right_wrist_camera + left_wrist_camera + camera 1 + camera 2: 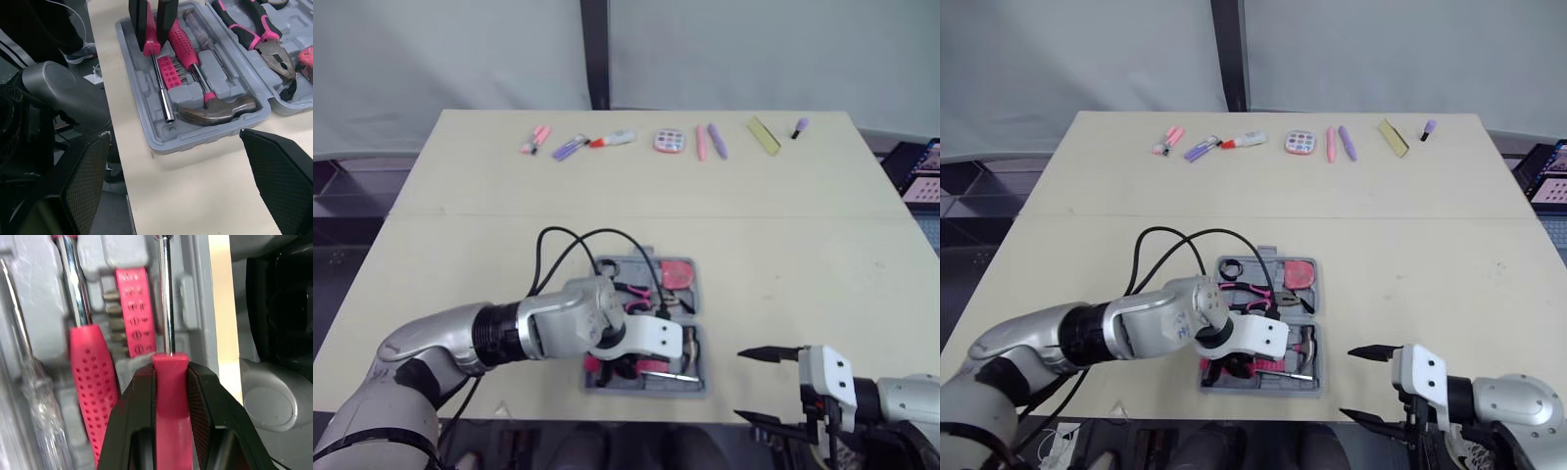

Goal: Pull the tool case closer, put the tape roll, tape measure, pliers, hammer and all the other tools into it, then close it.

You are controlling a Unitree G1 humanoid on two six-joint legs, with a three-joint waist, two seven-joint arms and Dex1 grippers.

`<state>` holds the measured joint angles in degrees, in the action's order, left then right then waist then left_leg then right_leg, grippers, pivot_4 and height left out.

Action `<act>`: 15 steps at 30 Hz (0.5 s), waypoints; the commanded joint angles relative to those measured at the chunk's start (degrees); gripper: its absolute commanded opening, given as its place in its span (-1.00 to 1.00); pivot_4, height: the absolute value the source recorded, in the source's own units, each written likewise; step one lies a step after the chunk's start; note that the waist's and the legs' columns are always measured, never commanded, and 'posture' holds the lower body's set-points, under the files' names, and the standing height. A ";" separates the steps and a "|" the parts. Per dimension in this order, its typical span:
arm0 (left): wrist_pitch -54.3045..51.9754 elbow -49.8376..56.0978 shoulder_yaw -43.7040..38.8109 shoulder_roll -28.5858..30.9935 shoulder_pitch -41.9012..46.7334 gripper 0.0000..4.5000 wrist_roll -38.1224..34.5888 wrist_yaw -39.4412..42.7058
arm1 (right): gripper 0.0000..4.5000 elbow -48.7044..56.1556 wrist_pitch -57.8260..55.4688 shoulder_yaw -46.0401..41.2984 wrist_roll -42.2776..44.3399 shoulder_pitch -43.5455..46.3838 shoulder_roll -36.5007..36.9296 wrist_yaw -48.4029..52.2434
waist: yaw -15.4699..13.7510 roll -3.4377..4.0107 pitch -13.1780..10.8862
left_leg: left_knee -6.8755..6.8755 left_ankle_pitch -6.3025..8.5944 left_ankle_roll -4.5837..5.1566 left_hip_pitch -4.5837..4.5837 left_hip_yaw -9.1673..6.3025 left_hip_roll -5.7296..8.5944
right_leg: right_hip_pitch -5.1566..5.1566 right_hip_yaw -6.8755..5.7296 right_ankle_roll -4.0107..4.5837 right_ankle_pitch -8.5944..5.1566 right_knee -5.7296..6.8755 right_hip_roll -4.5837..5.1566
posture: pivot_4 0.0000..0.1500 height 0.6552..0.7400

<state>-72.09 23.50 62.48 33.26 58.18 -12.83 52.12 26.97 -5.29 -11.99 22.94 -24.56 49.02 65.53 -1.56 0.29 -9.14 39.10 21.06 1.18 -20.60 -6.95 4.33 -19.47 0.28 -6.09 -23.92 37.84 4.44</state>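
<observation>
The grey tool case lies open near the table's front edge. Inside it are a black tape roll, a pink tape measure, pink-handled pliers, a hammer, a clear screwdriver and a pink bit holder. My left gripper is down in the case's near half, shut on the pink handle of a screwdriver that lies along the case's outer slot beside the hammer. My right gripper hovers open at the table's front edge, right of the case, holding nothing.
Several small items line the table's far side: pink markers, a purple pen, a red-and-white tube, a round palette and a yellow strip. A black cable loops over the table left of the case.
</observation>
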 commanded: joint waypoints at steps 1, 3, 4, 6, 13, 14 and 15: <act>0.39 -0.10 0.19 -0.75 0.83 -0.76 0.72 -0.02 | 1.00 2.33 -0.07 -2.06 1.18 -0.70 0.06 -0.35 | -0.02 0.00 0.00 | 0.00 0.00 0.00 0.00 0.00 0.00 | 0.00 0.00 0.00 0.00 0.00 0.00 | 1.00 1.00; 0.35 -0.18 0.09 -0.86 0.84 -0.76 0.60 0.10 | 1.00 2.42 -0.16 -2.22 1.25 -0.89 0.05 -0.41 | -0.01 0.00 0.00 | 0.00 0.00 0.00 0.00 0.00 0.00 | 0.00 0.00 0.00 0.00 0.00 0.00 | 1.00 1.00; 0.45 -0.14 0.15 -0.79 0.84 -0.76 0.52 0.29 | 1.00 2.47 -0.20 -2.30 1.28 -0.95 0.06 -0.44 | -0.01 0.00 0.00 | 0.00 0.00 0.00 0.00 0.00 0.00 | 0.00 0.00 0.00 0.00 0.00 0.00 | 1.00 1.00; 0.49 -0.04 0.24 -0.78 0.80 -0.76 0.40 0.48 | 1.00 2.58 -0.28 -2.46 1.29 -1.10 0.05 -0.51 | -0.01 0.00 0.00 | 0.00 0.00 0.00 0.00 -0.01 0.00 | 0.00 0.00 0.00 0.00 0.01 0.00 | 1.00 1.00; -0.46 0.61 0.40 -0.72 0.59 -0.76 -0.25 0.93 | 1.00 3.34 -0.75 -2.75 1.50 -1.63 -0.06 -0.85 | -0.01 0.00 0.00 | 0.01 0.00 0.00 0.00 0.00 0.00 | 0.00 0.00 0.00 0.00 0.01 0.00 | 1.00 1.00; -0.57 0.62 0.42 -0.79 0.60 -0.76 -0.27 0.88 | 1.00 3.47 -0.87 -2.82 1.54 -1.71 -0.08 -0.87 | -0.01 0.00 0.00 | 0.00 0.00 0.00 0.00 -0.01 0.00 | 0.00 0.00 0.00 0.00 0.01 0.00 | 1.00 1.00; -0.68 0.67 0.42 -0.84 0.60 -0.76 -0.29 0.85 | 1.00 3.60 -0.98 -2.90 1.56 -1.78 -0.10 -0.89 | -0.01 0.00 0.00 | 0.01 0.00 0.00 0.00 0.00 0.00 | 0.00 0.00 0.00 0.00 0.01 0.00 | 1.00 1.00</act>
<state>-72.51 22.49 62.48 32.51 58.22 -13.07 52.67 28.38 -6.35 -13.71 23.45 -25.87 49.02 64.96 -1.57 0.29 -9.14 39.10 21.06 1.18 -20.60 -6.95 4.33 -19.47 0.28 -6.09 -23.92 37.85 4.44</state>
